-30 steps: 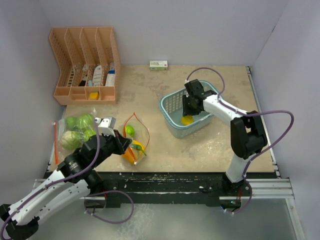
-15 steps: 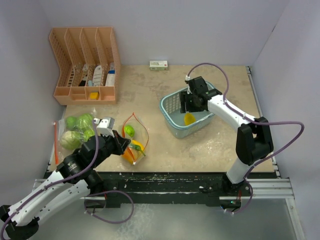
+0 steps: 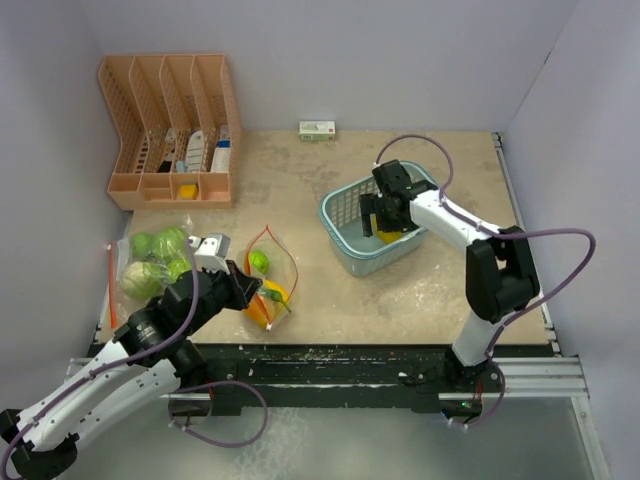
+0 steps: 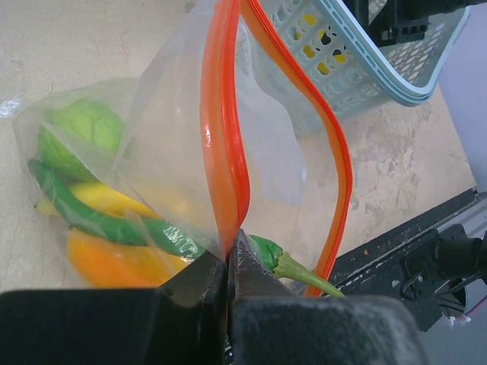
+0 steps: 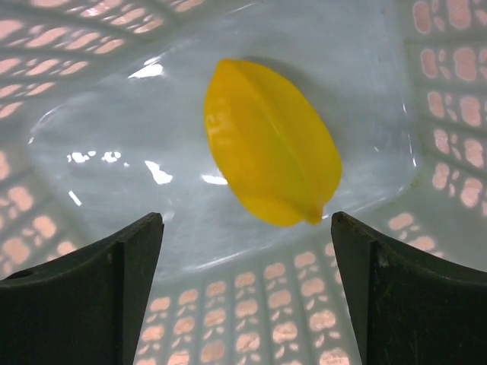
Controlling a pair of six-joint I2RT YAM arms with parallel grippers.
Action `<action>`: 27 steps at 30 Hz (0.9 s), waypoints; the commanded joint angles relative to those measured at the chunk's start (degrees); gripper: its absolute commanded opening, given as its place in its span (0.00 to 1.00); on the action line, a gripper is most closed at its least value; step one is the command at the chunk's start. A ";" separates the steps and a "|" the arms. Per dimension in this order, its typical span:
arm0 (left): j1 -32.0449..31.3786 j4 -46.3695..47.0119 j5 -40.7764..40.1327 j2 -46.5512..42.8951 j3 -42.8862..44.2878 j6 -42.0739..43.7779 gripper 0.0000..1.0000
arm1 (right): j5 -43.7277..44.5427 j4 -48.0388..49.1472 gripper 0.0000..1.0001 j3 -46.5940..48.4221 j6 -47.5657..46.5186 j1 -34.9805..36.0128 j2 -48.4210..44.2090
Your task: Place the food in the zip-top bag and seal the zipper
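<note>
basket floor: yellow fruit lies diagonal, tip upper-left.

Top view: bright, flat, diffuse overhead light. Shadows on the table are soft and faint. No blur; lavender cast on the walls.
Left wrist: left gripper at 6 o'clock crushed to black and out of focus. The bag film hazes what's behind it.
Right wrist: right gripper dark at 5 and 7 o'clock. White glare spots on the basket floor, 9 to 11 o'clock. Yellow fruit sharp; mesh walls glow pink, soft at the edges.
</note>
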 commanded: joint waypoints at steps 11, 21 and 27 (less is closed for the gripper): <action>-0.11 0.02 -0.44 -1.13 2.38 -0.80 0.00 | 1.50 5.17 0.58 -0.34 0.52 -0.96 7.98; -0.10 -0.23 -0.17 -1.05 2.69 -1.10 0.00 | -2.66 6.82 0.23 -1.04 -0.06 -0.92 -2.51; -0.04 -0.43 -0.08 -1.50 2.74 -1.34 0.00 | -2.27 9.00 0.80 -1.36 -1.59 -0.92 -6.95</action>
